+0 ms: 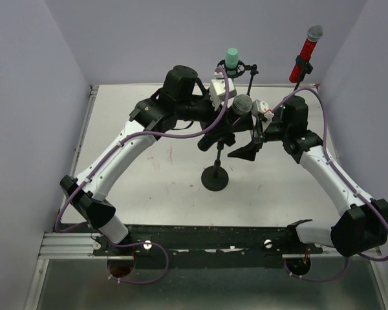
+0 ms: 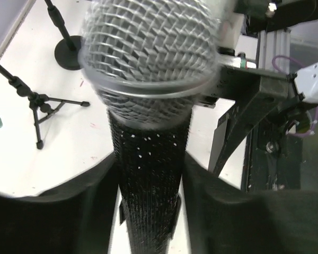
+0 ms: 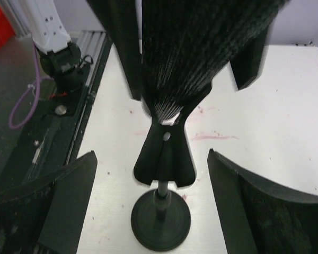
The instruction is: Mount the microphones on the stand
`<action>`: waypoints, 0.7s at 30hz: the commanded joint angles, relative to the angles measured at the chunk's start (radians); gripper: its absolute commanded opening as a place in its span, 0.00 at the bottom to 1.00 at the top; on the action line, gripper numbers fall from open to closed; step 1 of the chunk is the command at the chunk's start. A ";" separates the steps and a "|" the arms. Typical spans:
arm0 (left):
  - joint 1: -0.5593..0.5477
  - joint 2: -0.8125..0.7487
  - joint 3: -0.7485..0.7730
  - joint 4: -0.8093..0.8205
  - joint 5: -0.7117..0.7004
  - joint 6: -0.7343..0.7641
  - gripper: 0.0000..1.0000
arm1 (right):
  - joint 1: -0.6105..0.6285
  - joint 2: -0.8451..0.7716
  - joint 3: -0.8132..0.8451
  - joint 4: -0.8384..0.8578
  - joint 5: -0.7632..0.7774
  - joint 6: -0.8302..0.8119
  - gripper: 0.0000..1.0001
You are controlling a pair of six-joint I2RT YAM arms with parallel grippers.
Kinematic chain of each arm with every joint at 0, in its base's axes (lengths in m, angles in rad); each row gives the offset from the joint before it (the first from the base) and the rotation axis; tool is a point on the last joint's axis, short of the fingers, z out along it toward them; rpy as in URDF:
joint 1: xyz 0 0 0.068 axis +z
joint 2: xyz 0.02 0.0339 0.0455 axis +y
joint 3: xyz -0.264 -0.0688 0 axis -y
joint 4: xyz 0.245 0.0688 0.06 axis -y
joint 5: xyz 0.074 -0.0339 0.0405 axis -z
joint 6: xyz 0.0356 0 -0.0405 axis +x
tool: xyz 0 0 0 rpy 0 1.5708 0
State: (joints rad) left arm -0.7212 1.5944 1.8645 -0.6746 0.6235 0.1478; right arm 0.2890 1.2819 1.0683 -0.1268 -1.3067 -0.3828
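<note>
The middle of the desk [image 1: 152, 200] is crowded: the left end effector [image 1: 227, 111] gripping the black microphone [image 1: 241, 103] and the wide-spread right end effector [image 1: 249, 145] both hang over the centre stand [image 1: 215, 175]. The mint microphone [image 1: 232, 57] and the red microphone [image 1: 307, 46] block the far edge. The desk's left half offers free passage.

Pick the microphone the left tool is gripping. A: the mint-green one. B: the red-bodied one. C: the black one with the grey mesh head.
C: the left wrist view shows the left tool shut on the body of the black microphone, while the red microphone and the mint-green microphone sit at the back, away from it.
</note>
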 commanded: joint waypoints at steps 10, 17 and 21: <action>0.006 -0.209 -0.149 0.202 -0.096 -0.108 0.98 | 0.009 -0.029 -0.071 0.071 0.034 0.070 0.96; 0.032 -0.434 -0.413 0.339 -0.177 -0.091 0.98 | -0.025 -0.027 -0.129 0.188 0.050 0.120 0.96; 0.049 -0.600 -0.620 0.434 -0.272 -0.085 0.98 | -0.039 -0.041 -0.211 0.258 0.075 0.108 0.97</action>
State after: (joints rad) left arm -0.6918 1.1343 1.4208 -0.3656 0.4744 0.0521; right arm 0.2649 1.2690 0.9257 0.0265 -1.2675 -0.2832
